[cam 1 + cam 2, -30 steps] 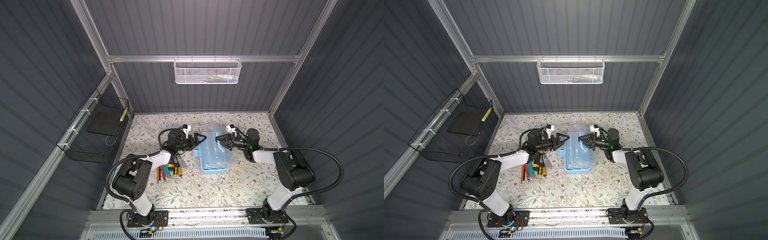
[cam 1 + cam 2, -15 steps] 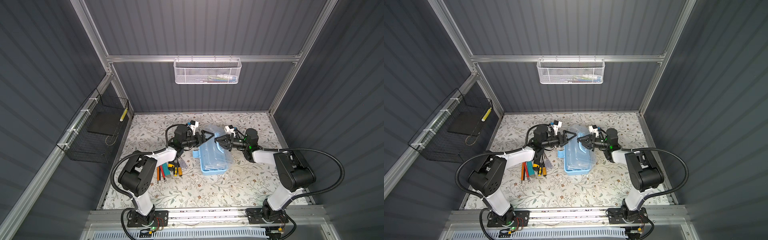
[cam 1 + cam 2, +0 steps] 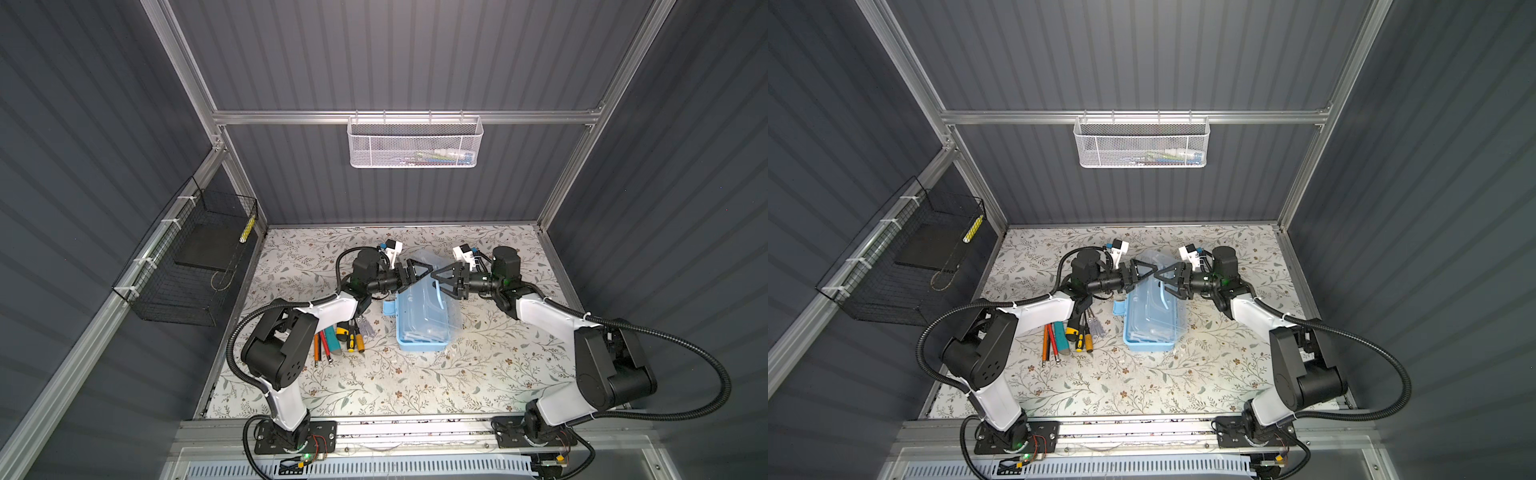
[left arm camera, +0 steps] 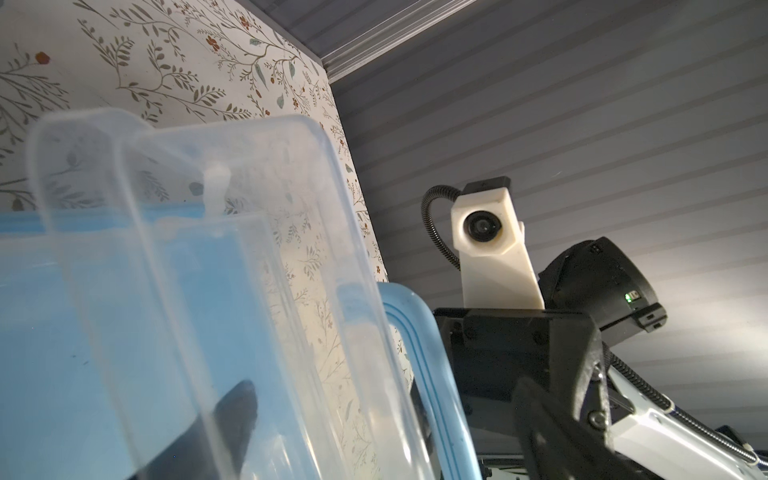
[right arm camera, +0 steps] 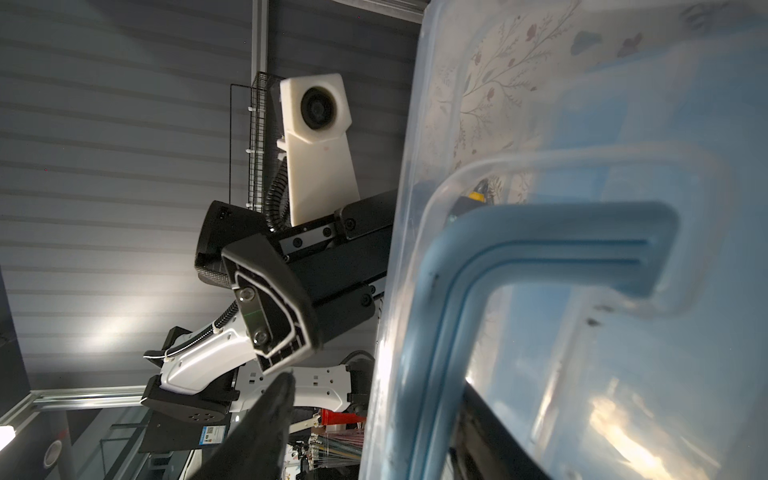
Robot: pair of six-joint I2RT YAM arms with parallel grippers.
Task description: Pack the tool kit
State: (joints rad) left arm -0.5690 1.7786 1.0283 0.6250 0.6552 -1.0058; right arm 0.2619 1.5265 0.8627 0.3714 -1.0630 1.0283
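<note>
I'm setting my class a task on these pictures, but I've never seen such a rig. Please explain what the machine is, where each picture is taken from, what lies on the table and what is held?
The machine is a left arm and a right arm at the front of a flowered table, each ending in a gripper. Two nearly alike pictures look down from overhead; two come from cameras on the arms' wrists. On the table sits a light-blue tool box with its clear lid lifted, and beside it lie screwdrivers and other tools. The left gripper and the right gripper meet at that lid, both open, so nothing looks held. A white basket and a black basket hang on the walls.
</note>
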